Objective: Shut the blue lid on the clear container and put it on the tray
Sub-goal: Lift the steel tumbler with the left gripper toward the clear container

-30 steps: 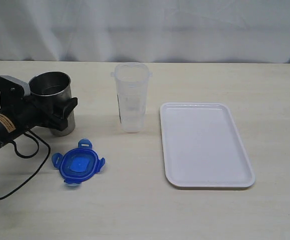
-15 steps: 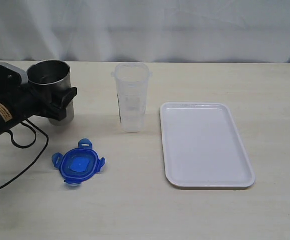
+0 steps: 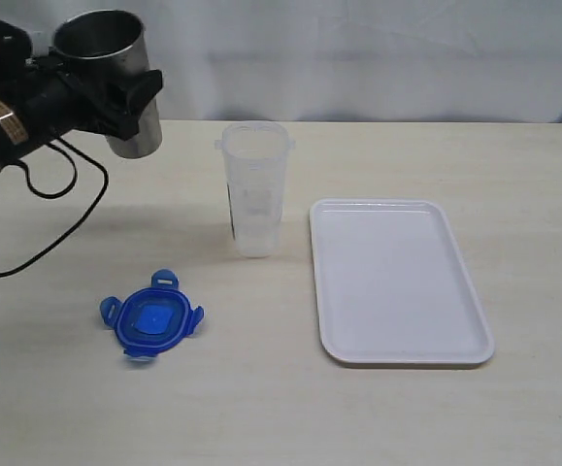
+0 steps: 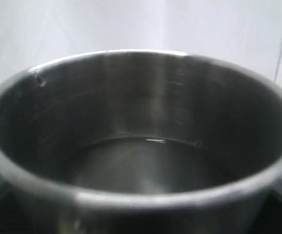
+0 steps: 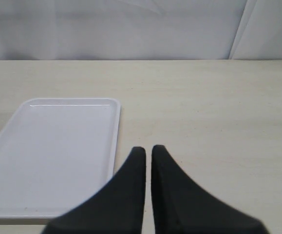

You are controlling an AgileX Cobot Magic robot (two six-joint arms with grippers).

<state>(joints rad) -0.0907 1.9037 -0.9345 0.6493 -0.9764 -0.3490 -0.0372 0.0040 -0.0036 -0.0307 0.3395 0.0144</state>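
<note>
The clear container (image 3: 256, 189) stands upright and open near the middle of the table. On the table in front of it and to the left lies the blue lid (image 3: 151, 323), apart from it. The white tray (image 3: 397, 282) lies to the container's right, and the right wrist view shows part of the tray (image 5: 53, 156). My left gripper (image 3: 123, 92) is shut on a steel cup (image 3: 101, 39) and holds it upright in the air at the far left. The cup's inside (image 4: 141, 146) fills the left wrist view. My right gripper (image 5: 148, 148) is shut and holds nothing, well above the table beside the tray.
A black cable (image 3: 62, 189) hangs from the left arm down to the table at the left. A pale curtain backs the table's far edge.
My left gripper has lifted the steel cup off the table, up and toward the back. The lid, container and tray have not moved.
</note>
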